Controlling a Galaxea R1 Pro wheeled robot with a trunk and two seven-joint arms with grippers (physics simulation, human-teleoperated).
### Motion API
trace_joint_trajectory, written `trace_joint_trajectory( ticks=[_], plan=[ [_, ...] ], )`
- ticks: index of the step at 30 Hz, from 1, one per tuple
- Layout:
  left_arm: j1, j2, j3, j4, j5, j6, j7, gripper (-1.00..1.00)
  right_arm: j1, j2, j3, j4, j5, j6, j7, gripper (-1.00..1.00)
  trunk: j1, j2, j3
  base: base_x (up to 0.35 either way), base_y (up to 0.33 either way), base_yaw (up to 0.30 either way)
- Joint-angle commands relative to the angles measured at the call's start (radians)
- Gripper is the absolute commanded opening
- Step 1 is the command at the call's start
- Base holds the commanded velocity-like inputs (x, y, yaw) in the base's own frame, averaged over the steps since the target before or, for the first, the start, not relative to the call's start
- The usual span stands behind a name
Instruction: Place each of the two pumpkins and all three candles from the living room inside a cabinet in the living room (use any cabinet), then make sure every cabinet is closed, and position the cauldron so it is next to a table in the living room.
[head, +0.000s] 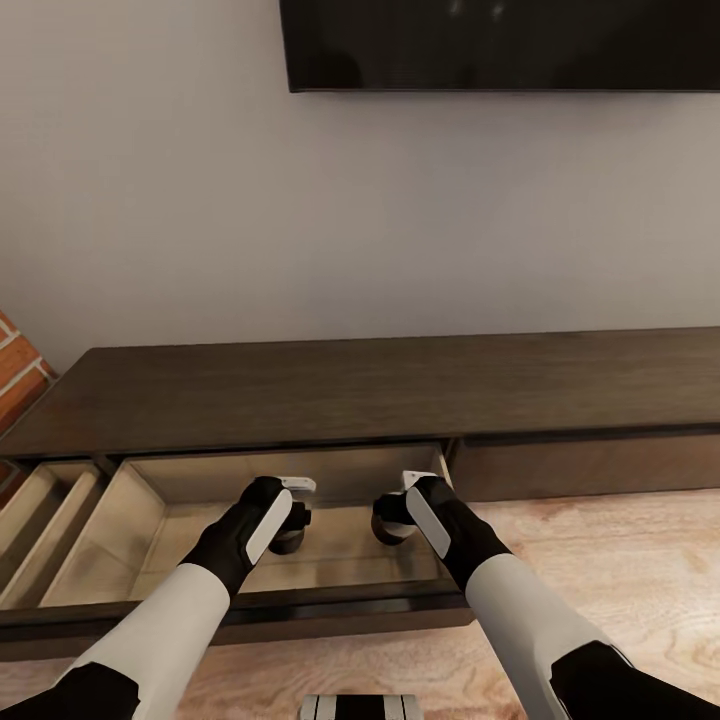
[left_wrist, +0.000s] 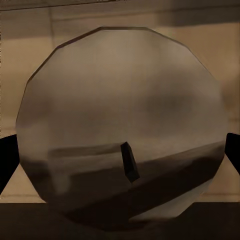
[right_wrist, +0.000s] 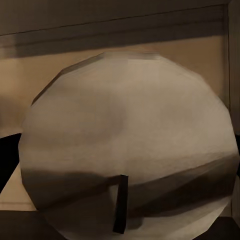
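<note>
Both pincers down in open cabinet (head: 300, 385) drawer: left pincer (head: 290, 535) grasping candle (left_wrist: 120, 125), right pincer (head: 392, 525) grasping second candle (right_wrist: 130, 145). Unreleased; drawers still open at 6 o'clock.

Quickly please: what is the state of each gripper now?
Left gripper: shut on a candle, over the open drawer.
Right gripper: shut on a second candle.

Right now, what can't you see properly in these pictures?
- Head view: the left gripper and right gripper hide most of each candle inside the open drawer.
- Left wrist view: the candle blocks the fingers, so the grip is unclear.
- Right wrist view: the other candle does likewise.
- Head view: the TV is cut off by the top edge.
</note>
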Motion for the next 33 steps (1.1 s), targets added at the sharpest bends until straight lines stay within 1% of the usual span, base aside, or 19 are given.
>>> trace_joint_trajectory(
  ticks=[1,10,17,21,24,27,32,33],
  plan=[
    [0.0,0.001,-0.003,-0.001,0.01,0.002,0.01,-1.0,-0.001,0.0,0.002,-0.001,-0.01,0.002,-0.009,-1.0,0.0,-0.001,-0.005,0.0,0.0,0.0],
    [0.0,0.002,-0.003,-0.001,0.009,0.001,0.008,-1.0,-0.001,0.0,0.002,-0.001,-0.01,0.002,-0.009,-1.0,0.004,-0.003,-0.039,0.0,0.0,0.0],
    [0.001,0.005,-0.005,-0.019,0.009,-0.003,0.009,-1.0,-0.001,0.0,0.002,-0.001,-0.01,0.002,-0.008,-1.0,0.004,-0.003,-0.039,0.0,0.0,0.0],
    [0.003,0.008,-0.03,-0.033,0.009,-0.042,0.01,-1.0,-0.001,0.0,0.002,-0.001,-0.01,0.002,-0.009,-1.0,0.004,-0.003,-0.039,0.0,0.0,0.0],
    [0.004,0.009,-0.045,-0.036,0.008,-0.056,0.011,-1.0,-0.001,0.0,0.002,-0.001,-0.01,0.002,-0.009,-1.0,0.004,-0.003,-0.039,0.0,0.0,0.0],
    [0.005,0.01,-0.051,-0.038,0.007,-0.061,0.011,-1.0,-0.001,0.0,0.002,-0.001,-0.01,0.002,-0.009,-1.0,0.004,-0.003,-0.039,0.0,0.0,0.0],
    [0.005,0.01,-0.053,-0.038,0.009,-0.062,0.01,-1.0,-0.001,0.0,0.002,-0.001,-0.01,0.002,-0.008,-1.0,0.007,-0.004,-0.059,0.0,0.0,0.0],
    [0.005,0.01,-0.054,-0.038,0.009,-0.062,0.01,-1.0,-0.001,0.0,0.002,-0.001,-0.01,0.002,-0.008,-1.0,0.007,-0.004,-0.059,0.0,0.0,0.0]
  ],
)
